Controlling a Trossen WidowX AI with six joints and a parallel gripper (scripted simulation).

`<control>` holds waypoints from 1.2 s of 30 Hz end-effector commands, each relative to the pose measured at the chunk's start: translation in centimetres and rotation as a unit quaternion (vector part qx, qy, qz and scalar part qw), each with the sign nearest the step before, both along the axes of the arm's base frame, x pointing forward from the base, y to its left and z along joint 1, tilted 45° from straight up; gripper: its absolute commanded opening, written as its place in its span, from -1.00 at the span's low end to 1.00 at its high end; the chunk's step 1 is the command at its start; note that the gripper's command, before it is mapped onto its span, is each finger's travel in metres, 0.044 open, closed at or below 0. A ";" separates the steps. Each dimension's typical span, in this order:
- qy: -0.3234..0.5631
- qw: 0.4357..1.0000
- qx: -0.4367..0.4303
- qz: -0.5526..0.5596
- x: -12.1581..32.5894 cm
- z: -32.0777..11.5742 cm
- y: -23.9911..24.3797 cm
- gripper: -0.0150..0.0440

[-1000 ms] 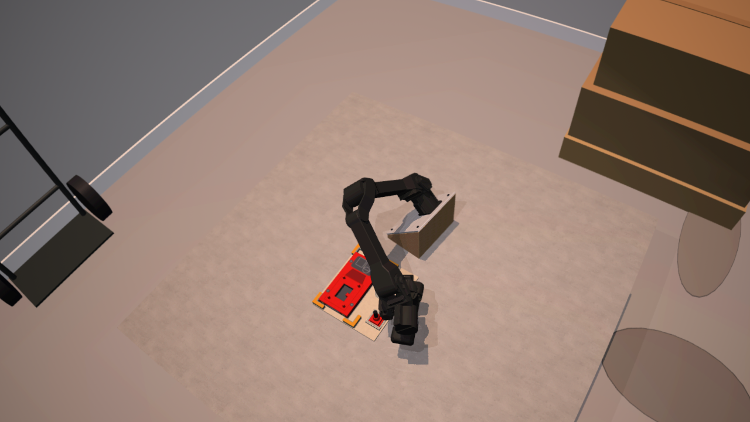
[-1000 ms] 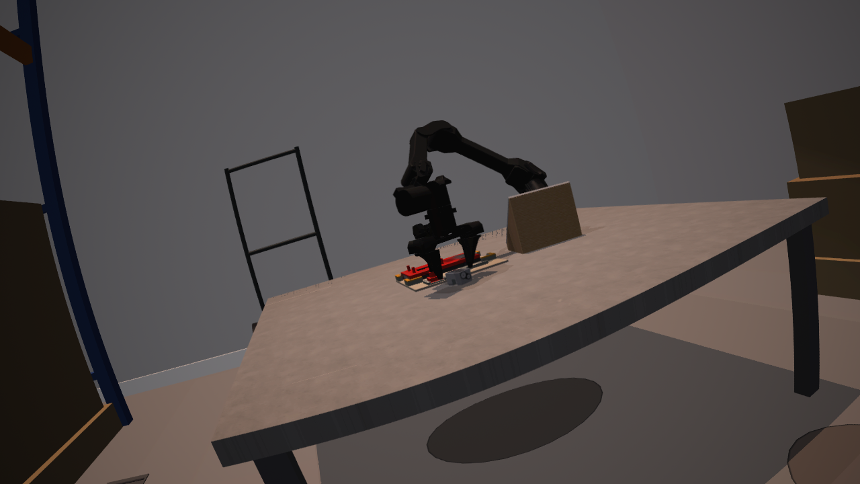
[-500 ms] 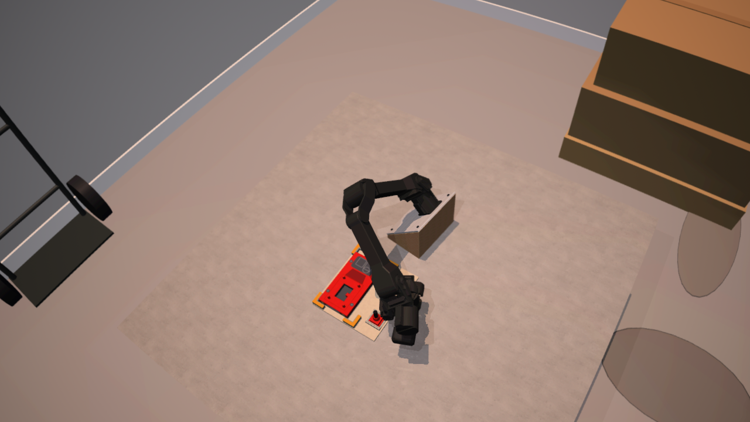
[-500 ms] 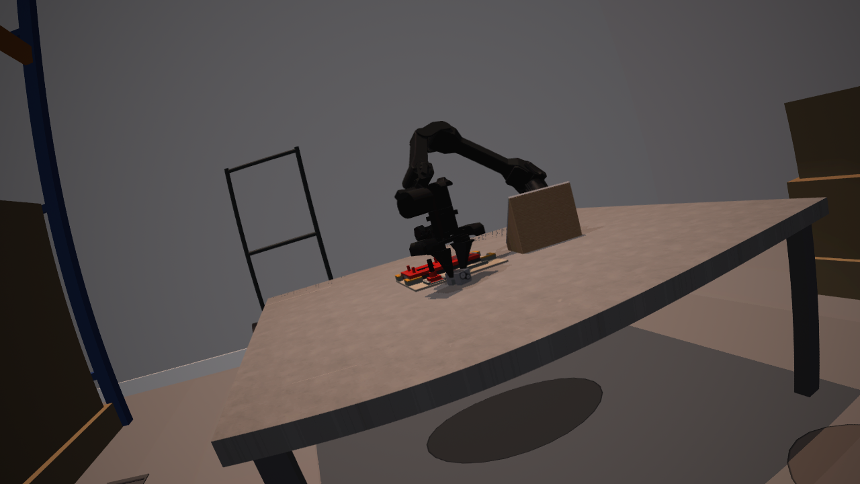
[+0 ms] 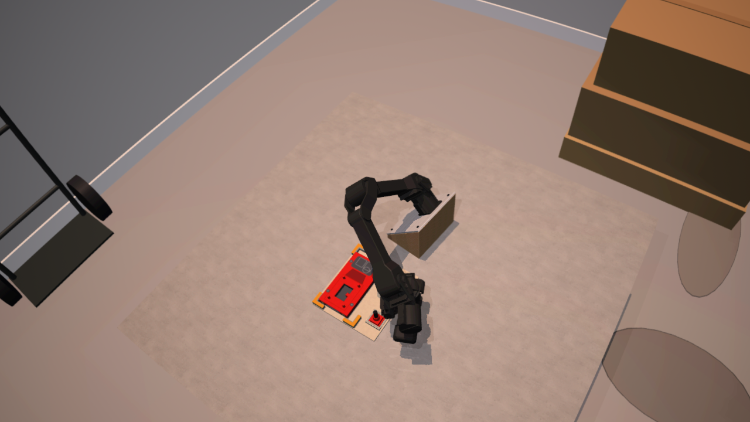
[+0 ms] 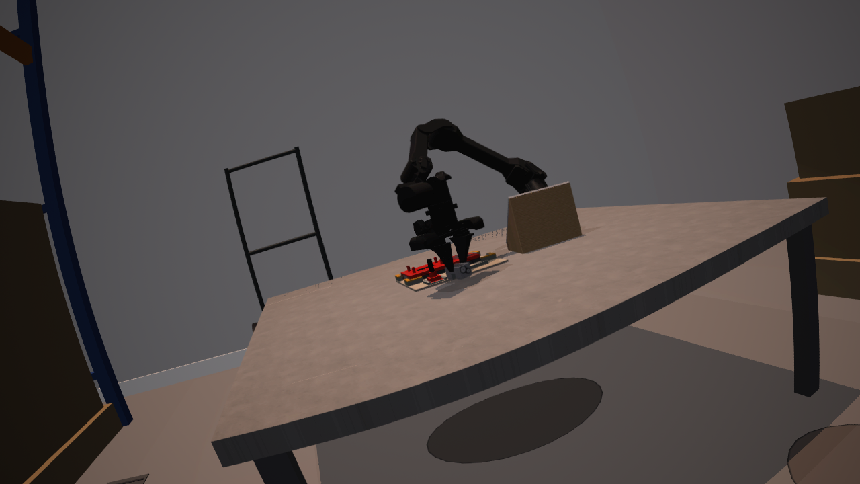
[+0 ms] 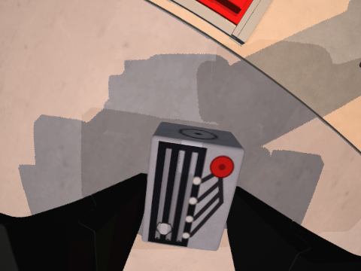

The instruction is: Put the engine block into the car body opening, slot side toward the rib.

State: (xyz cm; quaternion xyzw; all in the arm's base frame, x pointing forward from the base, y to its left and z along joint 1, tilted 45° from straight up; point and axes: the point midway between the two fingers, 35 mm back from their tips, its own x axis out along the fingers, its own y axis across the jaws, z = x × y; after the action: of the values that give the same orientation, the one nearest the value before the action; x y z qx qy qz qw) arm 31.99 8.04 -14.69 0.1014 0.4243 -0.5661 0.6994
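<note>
The grey engine block (image 6: 459, 271) (image 7: 188, 196) stands on the table beside the baseboard, its slotted top with a red round cap facing up in the wrist view. Whether it touches the table is not clear. My gripper (image 6: 457, 265) (image 7: 188, 190) points down and is shut on the engine block, one finger on each long side. In the top view the arm hides the block. The red car body (image 5: 358, 295) lies on the tan baseboard (image 5: 374, 336) (image 7: 350, 117), with its dark rectangular opening (image 5: 344, 292) toward the near end. The rib is too small to make out.
A small red part (image 5: 375, 319) (image 6: 433, 278) (image 7: 238, 18) with an upright black knob sits in a pale holder between the gripper and the car body. Orange corner brackets (image 5: 352, 320) edge the body. The wooden wedge (image 5: 437, 225) (image 6: 544, 219) stands by the arm's base.
</note>
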 end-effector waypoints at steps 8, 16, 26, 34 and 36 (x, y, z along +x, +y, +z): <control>-0.007 1.000 0.007 0.000 0.4 2.6 2.9 -0.49; -0.007 1.000 0.008 0.000 0.3 4.3 4.7 -0.49; -0.006 1.000 0.007 0.000 -0.2 6.7 6.9 -0.49; -0.006 1.000 0.007 -0.001 -0.5 7.8 7.8 -0.49; -0.003 1.000 0.007 0.003 -0.4 7.9 7.7 -0.49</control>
State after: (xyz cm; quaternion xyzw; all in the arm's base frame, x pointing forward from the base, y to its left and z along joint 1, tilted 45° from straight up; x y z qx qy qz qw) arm 31.42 15.62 -7.24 0.1038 0.4244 -0.5629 0.7016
